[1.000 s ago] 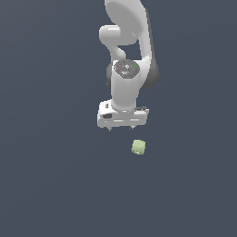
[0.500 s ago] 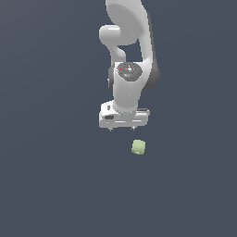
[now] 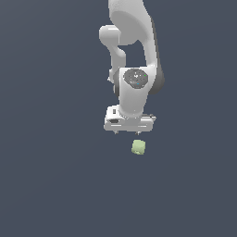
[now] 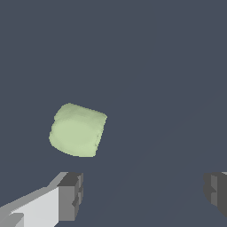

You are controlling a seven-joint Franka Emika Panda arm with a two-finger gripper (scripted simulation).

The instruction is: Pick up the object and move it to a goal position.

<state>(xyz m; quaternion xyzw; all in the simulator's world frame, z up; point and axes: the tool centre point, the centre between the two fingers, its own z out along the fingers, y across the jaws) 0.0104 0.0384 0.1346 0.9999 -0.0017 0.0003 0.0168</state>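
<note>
Claw point(image 3: 128, 133) lowered toward object point(image 3: 138, 147), spread wide

Plain dark slate-blue surface point(image 3: 46, 185), evenly lit, seemingly featureless, no visible walls

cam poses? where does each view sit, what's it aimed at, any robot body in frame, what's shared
Exterior view: off the arm, position unrecorded; faces the arm, gripper and green object.
Wrist view: on the wrist, looks out past the gripper at the object; only two fingers show, spread apart.
Shared: object, gripper.
</note>
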